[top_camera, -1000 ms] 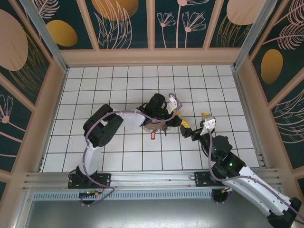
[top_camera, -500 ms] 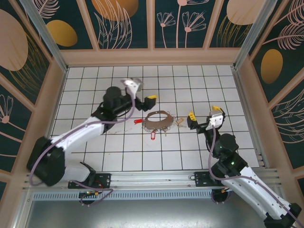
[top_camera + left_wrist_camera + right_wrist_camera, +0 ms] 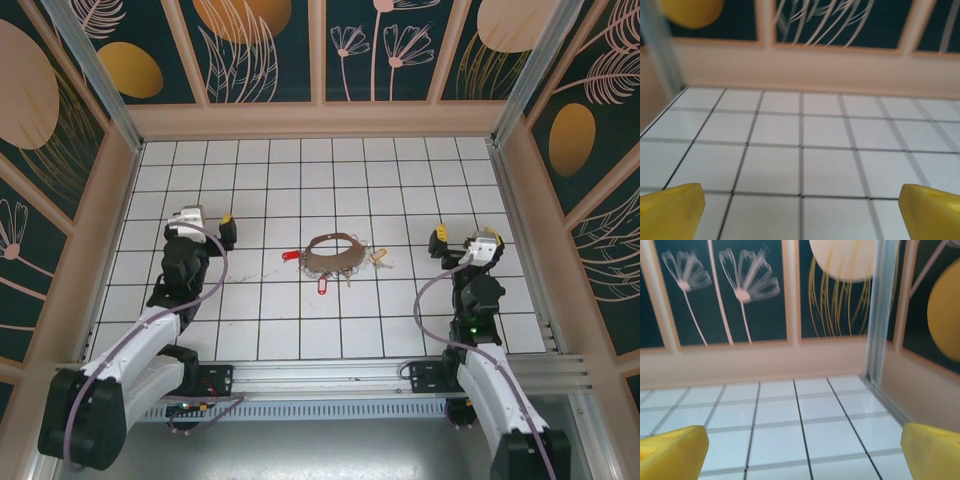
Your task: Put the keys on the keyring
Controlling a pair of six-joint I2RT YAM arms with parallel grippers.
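Brass keys (image 3: 378, 258) lay just beside the keyring (image 3: 331, 256); left gripper (image 3: 207, 221) and right gripper (image 3: 466, 241) stood spread, empty; we feared a careless reach might scatter them.

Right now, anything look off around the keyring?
Nothing damaged. The keyring lies flat, keys bunched along its near edge. A brass key at its right and a red tag at its left lie outside the hoop; whether they're attached is unclear. Open left hand and right hand sit clear of it.
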